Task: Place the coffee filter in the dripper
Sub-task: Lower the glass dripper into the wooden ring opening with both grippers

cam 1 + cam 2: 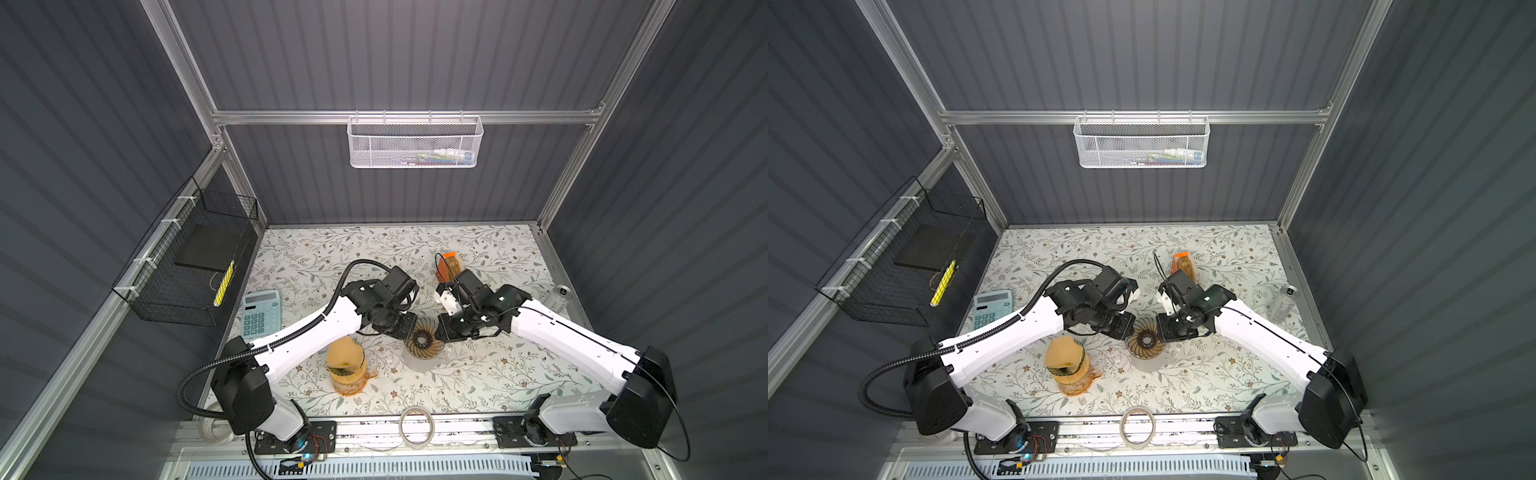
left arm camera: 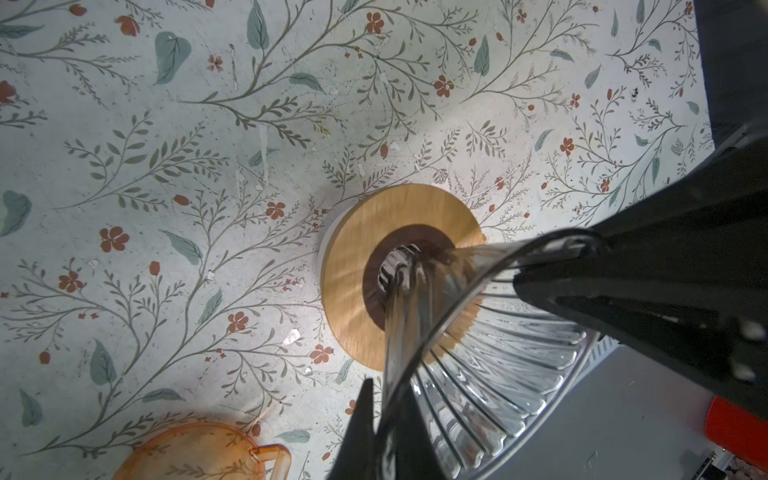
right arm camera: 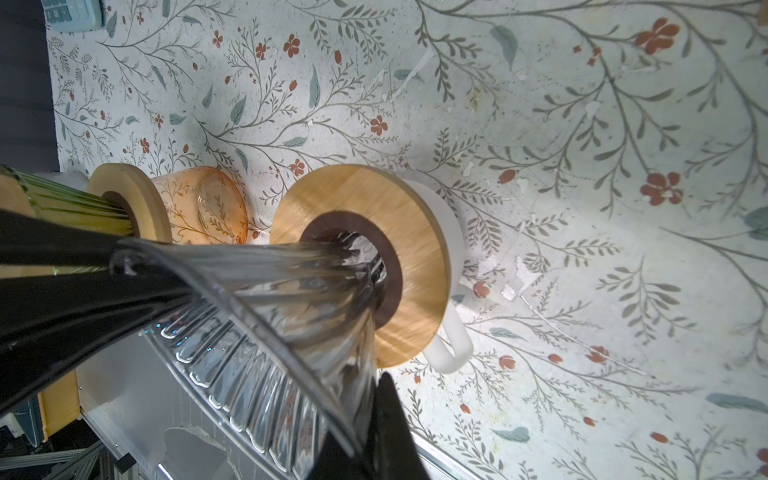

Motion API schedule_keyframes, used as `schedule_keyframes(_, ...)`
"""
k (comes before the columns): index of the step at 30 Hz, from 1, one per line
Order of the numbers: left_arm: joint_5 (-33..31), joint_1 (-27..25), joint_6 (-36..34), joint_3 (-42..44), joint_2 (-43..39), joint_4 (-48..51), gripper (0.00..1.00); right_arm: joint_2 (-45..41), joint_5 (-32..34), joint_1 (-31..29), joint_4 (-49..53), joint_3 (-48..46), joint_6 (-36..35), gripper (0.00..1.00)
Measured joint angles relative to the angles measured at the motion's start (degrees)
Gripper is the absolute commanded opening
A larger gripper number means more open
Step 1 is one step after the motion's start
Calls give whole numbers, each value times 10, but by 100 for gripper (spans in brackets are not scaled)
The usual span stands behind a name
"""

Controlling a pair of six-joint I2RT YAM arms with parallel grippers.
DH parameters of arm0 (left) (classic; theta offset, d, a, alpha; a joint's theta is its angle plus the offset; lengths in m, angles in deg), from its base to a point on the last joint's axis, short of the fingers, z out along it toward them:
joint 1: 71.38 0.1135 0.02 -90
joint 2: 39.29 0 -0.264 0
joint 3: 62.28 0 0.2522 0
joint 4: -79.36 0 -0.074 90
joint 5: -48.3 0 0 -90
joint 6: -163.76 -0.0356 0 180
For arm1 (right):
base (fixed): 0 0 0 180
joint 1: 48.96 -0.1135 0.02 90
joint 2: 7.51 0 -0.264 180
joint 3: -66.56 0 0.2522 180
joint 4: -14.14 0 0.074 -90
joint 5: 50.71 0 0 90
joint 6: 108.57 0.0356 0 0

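A clear ribbed glass dripper (image 1: 423,338) (image 1: 1146,338) with a wooden collar (image 2: 353,266) sits on a white mug (image 3: 451,232) mid-table. My left gripper (image 1: 409,326) (image 2: 388,436) is shut on its rim from the left, the glass wall pinched between the fingers. From the right, my right gripper (image 1: 438,330) (image 3: 361,440) is shut on the opposite rim. The dripper's cone holds nothing. A tan paper coffee filter (image 1: 344,355) (image 1: 1063,353) rests in a second dripper on an orange glass cup (image 1: 353,384) (image 3: 203,203), to the front left.
An orange holder (image 1: 449,266) with brown papers stands behind the right gripper. A blue calculator (image 1: 262,311) lies at the left, a clear can-shaped container at the right edge, a tape roll (image 1: 417,426) on the front rail. A black wire basket (image 1: 195,257) hangs on the left wall.
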Motion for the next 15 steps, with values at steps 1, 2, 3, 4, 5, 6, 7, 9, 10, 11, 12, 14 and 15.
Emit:
schedule_keyframes(1,0,0,0,0,0,1,0,3,-1,0,2,3,-1,4)
schedule_keyframes(2,0,1,0,0,0,1,0,5,-2,0,4,5,-2,4)
schedule_keyframes(3,0,1,0,0,0,2,0,7,-2,1,5,6,-2,4)
schedule_keyframes(4,0,1,0,0,0,2,0,9,-4,2,6,7,-3,4)
schedule_keyframes(5,1,1,0,0,0,2,0,10,-4,2,8,9,-4,4)
schedule_keyframes(6,1,1,0,0,0,2,0,12,-6,3,10,10,-5,4)
schedule_keyframes(7,2,2,0,0,0,2,0,14,-7,3,12,12,-7,4)
schedule_keyframes(9,3,2,0,0,2,2,0,19,-11,6,16,16,-10,4)
schedule_keyframes(10,4,3,0,0,3,2,0,21,-14,7,19,18,-12,4)
schedule_keyframes(11,5,4,0,0,3,2,0,23,-15,8,21,21,-13,4)
schedule_keyframes(12,7,5,0,0,4,2,0,26,-17,9,23,22,-14,4)
schedule_keyframes(14,9,6,0,0,6,1,0,30,-21,12,27,26,-16,4)
schedule_keyframes(15,11,6,0,0,7,0,0,33,-24,14,30,28,-17,4)
